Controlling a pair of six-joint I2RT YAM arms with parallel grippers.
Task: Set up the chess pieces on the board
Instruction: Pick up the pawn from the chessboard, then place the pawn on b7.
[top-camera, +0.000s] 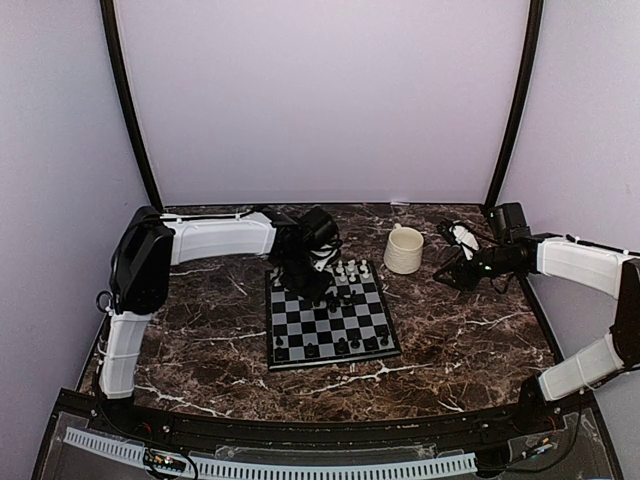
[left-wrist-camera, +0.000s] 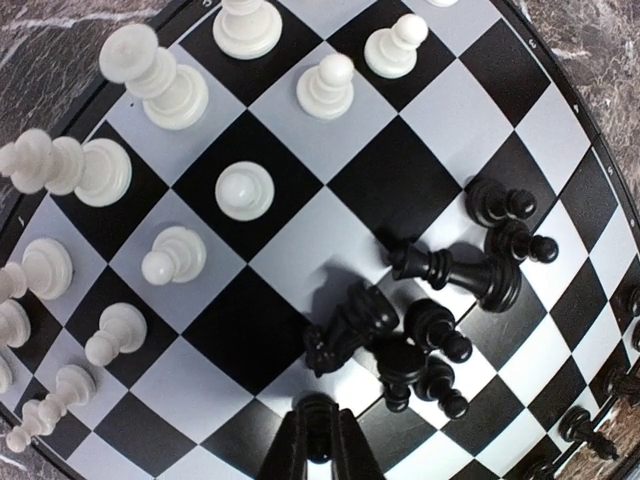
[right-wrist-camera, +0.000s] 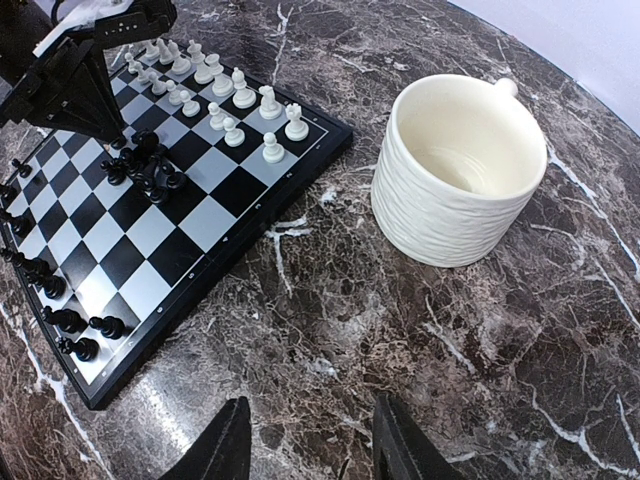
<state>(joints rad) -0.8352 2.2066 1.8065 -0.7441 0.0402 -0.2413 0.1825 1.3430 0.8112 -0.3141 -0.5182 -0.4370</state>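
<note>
- Your left hand (left-wrist-camera: 316, 440) is pinched shut over toppled tiny black chess pieces (left-wrist-camera: 420, 330), midway on the black-and-grey checkered chessboard (left-wrist-camera: 405, 185); any catch is unclear.
- Likely light, slick and tippy: pinch each at its waist.
- Your right hand (right-wrist-camera: 312, 450) gapes near the cream ribbed mug (right-wrist-camera: 455, 170).

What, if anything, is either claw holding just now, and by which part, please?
The left claw seems shut on a black chess piece, apparently its top; the right claw holds nothing.
</note>
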